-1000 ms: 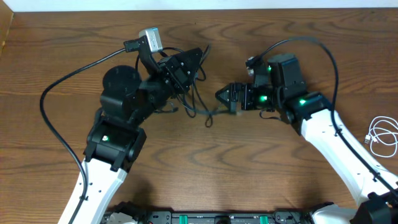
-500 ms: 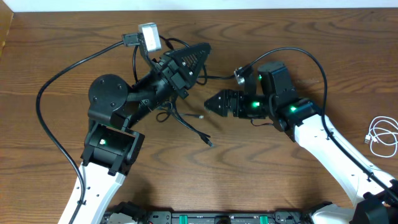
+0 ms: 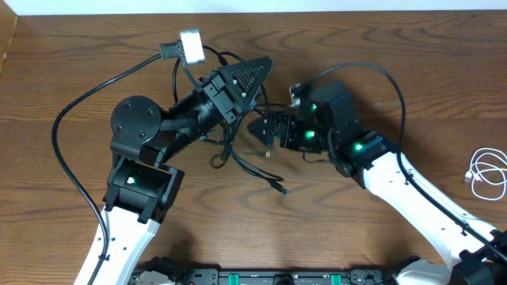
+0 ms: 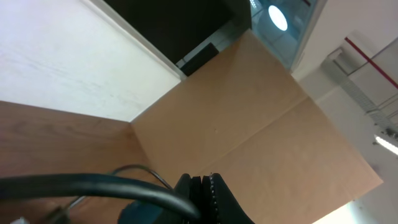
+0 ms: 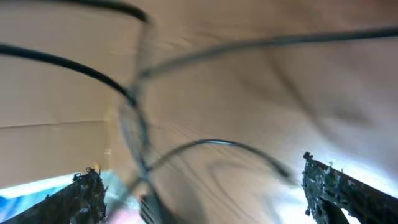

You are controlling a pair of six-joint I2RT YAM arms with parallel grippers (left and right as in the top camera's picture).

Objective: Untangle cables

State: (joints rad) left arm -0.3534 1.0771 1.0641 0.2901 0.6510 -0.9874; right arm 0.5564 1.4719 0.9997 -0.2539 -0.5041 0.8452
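The two black cables [image 3: 247, 164] hang tangled from my left gripper, one plug end [image 3: 283, 190] trailing to the lower right. My left gripper [image 3: 264, 65] is raised and tilted up, and strands hang from it. In the left wrist view its jaws [image 4: 202, 182] are shut on a black cable [image 4: 93, 185]. My right gripper [image 3: 260, 130] points left at the tangle, just right of the hanging strands. In the blurred right wrist view its jaws [image 5: 205, 183] are wide open, with black strands [image 5: 211, 144] crossing between them. The white cable [image 3: 485, 170] lies coiled at the far right edge.
The thick black robot cable [image 3: 79, 111] loops over the table to the left of the left arm. Another one [image 3: 396, 87] arcs over the right arm. The table's back edge [image 3: 317, 11] runs along the top.
My right gripper has moved left toward the left gripper. The left gripper has lifted and tilted up, drawing strands with it. The loose plug end has slid down and to the right.
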